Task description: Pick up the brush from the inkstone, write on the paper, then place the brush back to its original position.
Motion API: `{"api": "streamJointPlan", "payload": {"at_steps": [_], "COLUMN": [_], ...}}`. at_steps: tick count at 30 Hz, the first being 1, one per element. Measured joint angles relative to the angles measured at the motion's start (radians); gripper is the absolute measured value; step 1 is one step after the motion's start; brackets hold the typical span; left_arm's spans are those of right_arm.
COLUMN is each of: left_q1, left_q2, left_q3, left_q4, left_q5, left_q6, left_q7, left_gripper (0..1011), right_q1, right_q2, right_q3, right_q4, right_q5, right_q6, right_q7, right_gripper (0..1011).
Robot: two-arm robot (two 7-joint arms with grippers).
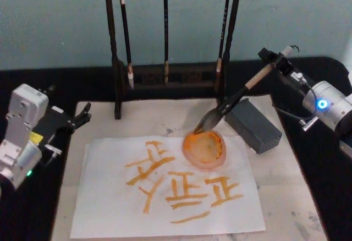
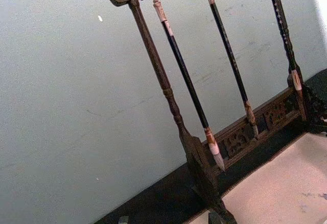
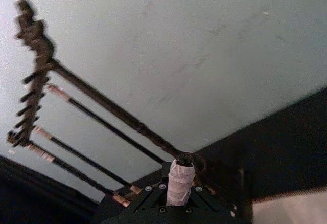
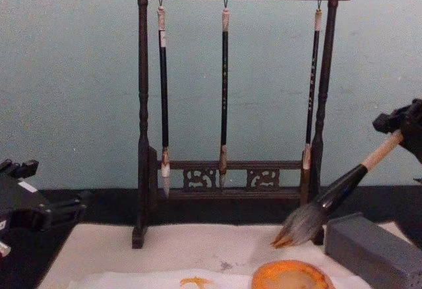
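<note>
Head view: right tool is clamped on the tan top end of the brush, out at 2 o'clock from the orange dish. Bristles hover by its 12 o'clock rim, with the grey block just beside. Down at 7 o'clock the paper looks written, so I'd lower slowly and keep the tilt. Left tool is parked at 9.

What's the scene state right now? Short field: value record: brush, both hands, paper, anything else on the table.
brush: tilted, bristles at the far rim of the orange dish; contact unclear
right hand: shut on the brush's handle end, raised at right
left hand: parked at the left edge of the mat
paper: flat on the mat, bears several orange characters
grey block: right of the dish
rack: behind the mat, three thin brushes hanging
</note>
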Motion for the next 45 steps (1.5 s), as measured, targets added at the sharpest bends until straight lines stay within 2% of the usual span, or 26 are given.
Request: {"api": "streamJointPlan", "payload": {"at_steps": [11,17,45], "left_q1": [0.0,0.0,0.0], "left_q2": [0.0,0.0,0.0], "left_q3": [0.0,0.0,0.0], "left_q4": [0.0,0.0,0.0], "left_q5": [0.0,0.0,0.0], "left_q6": [0.0,0.0,0.0], "left_q7": [0.0,0.0,0.0], "left_gripper": [1010,1010,1009], "right_q1": [0.016,0.018,0.039], "right_q2": [-0.014,-0.014,0.001], "right_q3": [0.001,-0.013,-0.096], "right_q4": [0.054,0.066,0.122], "right_q5": [0.067,0.079,0.107], "right_q6": [0.025,0.021,-0.04], "right_q7": [-0.092,-0.118,-0.133], "right_gripper": [0,0,0]}}
